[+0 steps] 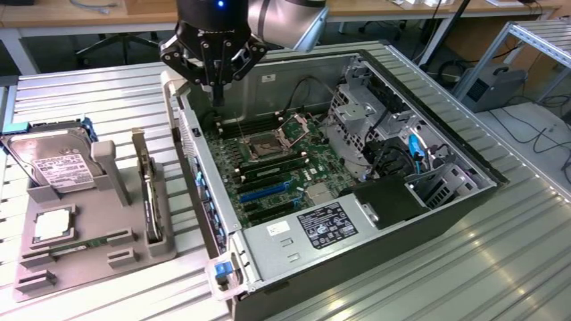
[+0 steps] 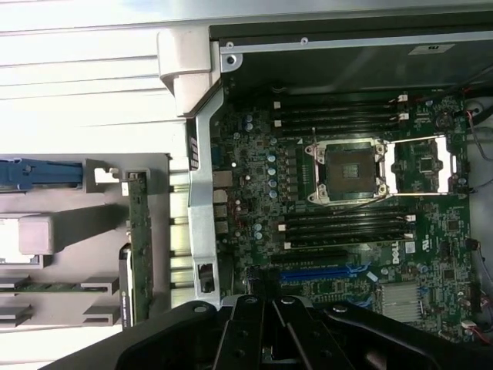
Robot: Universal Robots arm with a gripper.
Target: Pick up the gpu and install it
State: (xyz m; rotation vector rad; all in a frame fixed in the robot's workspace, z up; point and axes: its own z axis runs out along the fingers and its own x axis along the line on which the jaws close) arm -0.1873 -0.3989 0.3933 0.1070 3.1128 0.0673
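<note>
- Tool (image 1: 216, 99), clenched and empty, is hovering over the rear wall of the open metal computer case (image 1: 375, 261).
- Thin dark gpu (image 1: 152, 204) with silvery bracket is standing edgewise in the grey plastic holder (image 1: 89, 257) beside it.

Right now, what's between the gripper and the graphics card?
In the exterior view, the computer case's metal back wall stands between the gripper, which hangs over the open case, and the graphics card, upright in its gray holder.

gpu (image 1: 149, 200) upright in holder (image 1: 85, 264); holder beside case (image 1: 375, 261)
</note>
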